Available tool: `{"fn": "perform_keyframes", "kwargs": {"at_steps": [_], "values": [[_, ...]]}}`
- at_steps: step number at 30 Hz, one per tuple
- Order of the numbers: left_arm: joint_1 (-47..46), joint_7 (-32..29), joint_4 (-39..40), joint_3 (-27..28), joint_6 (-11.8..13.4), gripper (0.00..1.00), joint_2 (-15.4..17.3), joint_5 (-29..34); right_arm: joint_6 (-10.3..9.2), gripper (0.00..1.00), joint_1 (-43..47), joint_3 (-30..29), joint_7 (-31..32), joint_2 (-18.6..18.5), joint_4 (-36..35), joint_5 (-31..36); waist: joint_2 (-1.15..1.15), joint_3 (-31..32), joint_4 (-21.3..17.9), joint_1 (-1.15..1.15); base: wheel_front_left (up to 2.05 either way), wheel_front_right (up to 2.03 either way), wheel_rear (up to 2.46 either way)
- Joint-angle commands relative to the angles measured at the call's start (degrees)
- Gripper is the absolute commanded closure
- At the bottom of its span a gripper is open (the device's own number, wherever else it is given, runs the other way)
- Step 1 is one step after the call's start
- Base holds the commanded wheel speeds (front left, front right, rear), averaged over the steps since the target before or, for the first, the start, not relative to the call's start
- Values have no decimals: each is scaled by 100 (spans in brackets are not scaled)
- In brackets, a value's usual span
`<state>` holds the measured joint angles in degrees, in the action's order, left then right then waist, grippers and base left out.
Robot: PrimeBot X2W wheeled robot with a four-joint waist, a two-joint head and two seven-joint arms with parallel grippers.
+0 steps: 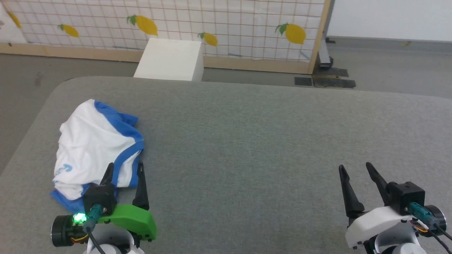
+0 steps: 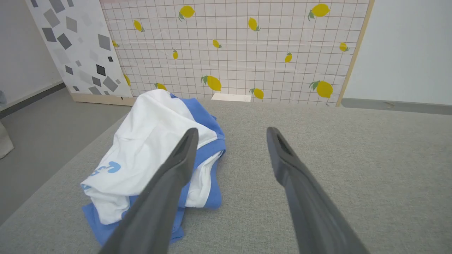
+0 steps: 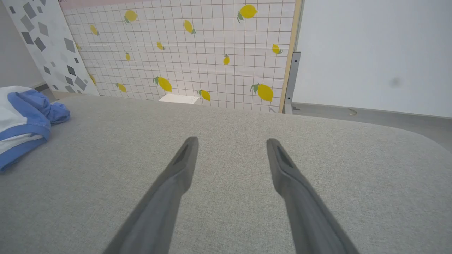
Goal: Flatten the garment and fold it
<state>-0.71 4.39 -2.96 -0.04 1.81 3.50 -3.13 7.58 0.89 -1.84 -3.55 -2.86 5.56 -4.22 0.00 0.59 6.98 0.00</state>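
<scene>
Left pincer (image 1: 125,165), fingers spread and empty, hovers just beside the crumpled garment's (image 1: 90,141) near right edge on the grey surface's (image 1: 247,141) left side. Right pincer (image 1: 355,165), equally spread and empty, sits well apart. White box (image 1: 171,60) and lemon-print screen (image 1: 229,21) stand beyond.

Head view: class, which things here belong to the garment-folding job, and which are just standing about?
Belongs to the job: the garment, crumpled on the grey table; the left claw and right claw, both open.
Just standing about: the white box; the lemon-print screen; the dark floor mats.
</scene>
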Motion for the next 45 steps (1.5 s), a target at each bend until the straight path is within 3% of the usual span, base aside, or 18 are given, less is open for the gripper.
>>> {"fn": "perform_keyframes", "kwargs": {"at_steps": [1, 27, 45], "values": [[-15, 72, -27, 24, 39, 0, 43, -99, -3, 0, -95, 2, -60, 0, 57, -82, 0, 8, 195, 0, 0, 0, 0], [28, 372, -217, 36, 213, 0, 121, -396, -5, 0, -168, 51, -211, -1, 363, -299, 0, 49, 1265, 0, 0, 0, 0], [36, 570, -389, -16, 336, 0, 150, -641, -6, 0, -193, 51, -279, -1, 542, -445, 0, 31, 1749, 0, 0, 0, 0]]}}
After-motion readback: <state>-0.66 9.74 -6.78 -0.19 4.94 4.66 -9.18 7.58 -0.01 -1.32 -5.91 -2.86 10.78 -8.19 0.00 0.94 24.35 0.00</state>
